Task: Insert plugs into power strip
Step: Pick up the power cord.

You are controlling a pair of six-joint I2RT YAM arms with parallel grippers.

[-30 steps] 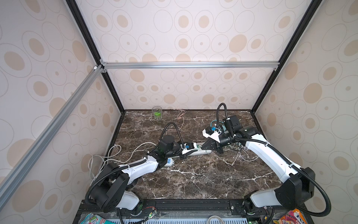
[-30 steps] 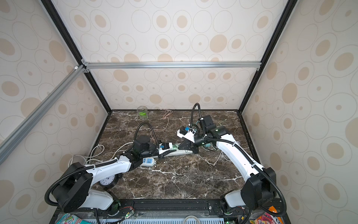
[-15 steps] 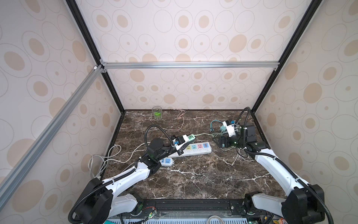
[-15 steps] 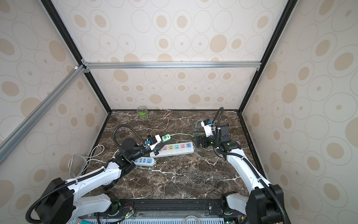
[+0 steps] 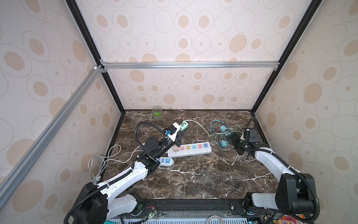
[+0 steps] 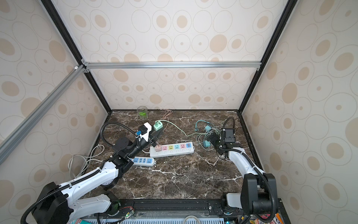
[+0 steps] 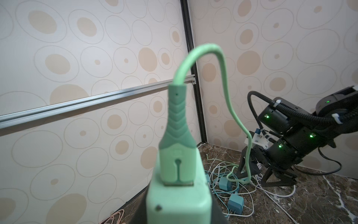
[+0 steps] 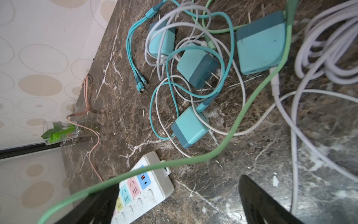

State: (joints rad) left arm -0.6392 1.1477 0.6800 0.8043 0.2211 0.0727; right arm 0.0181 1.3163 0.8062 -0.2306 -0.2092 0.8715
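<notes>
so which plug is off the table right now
The mint green plug, held up in the left tool. The teal plugs lie on the table; the pink plug sits in the power strip.

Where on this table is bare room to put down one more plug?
Free: the wide front of the table, between the power strip and the front rail. Crowded: the teal plugs and cables by the right gripper, and the white cords at the left edge.
</notes>
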